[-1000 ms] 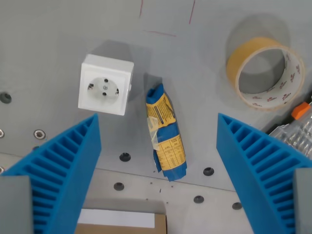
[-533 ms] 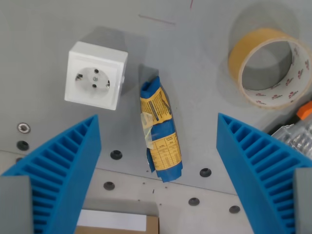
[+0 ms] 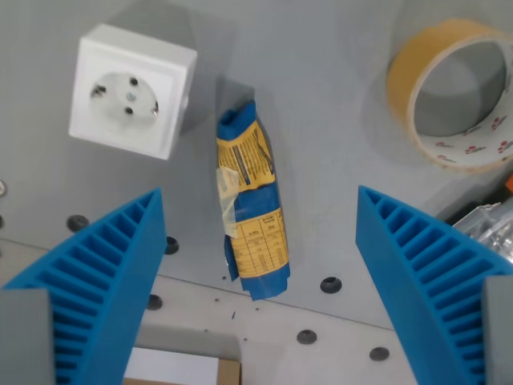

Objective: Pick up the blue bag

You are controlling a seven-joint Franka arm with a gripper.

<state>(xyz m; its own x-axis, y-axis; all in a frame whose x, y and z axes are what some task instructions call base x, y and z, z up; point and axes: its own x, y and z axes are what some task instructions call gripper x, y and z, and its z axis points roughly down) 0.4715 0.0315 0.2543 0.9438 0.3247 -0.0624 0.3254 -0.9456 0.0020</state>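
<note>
So the gripper (image 3: 258,265) is wide open, with its two ribbed blue fingers (image 3: 100,281) at the wrist view's left and right bottom corners and nothing between them but air. The blue bag (image 3: 248,210) lies flat on the grey table (image 3: 321,144), right in the middle of the gap between the fingers, touching neither. It's a small blue and yellow packet, lying roughly lengthwise up and down the frame, its top end tipped slightly toward the wrist view's left. Compared with half a second ago, the whole scene has slid: the white socket (image 3: 131,90) now sits nearer the top left corner, the tape roll (image 3: 455,92) is pushed up toward the top right with its edge cut off, and the red pen lines that were at the top are gone from view. Everything shifted together, so that's the camera moving, not the objects. The bag looks a bit bigger and more centred now. The socket is just beside the bag's top end, while the tape is well apart on the right. Some clear plastic thing (image 3: 489,228) peeks in at the right edge.
</note>
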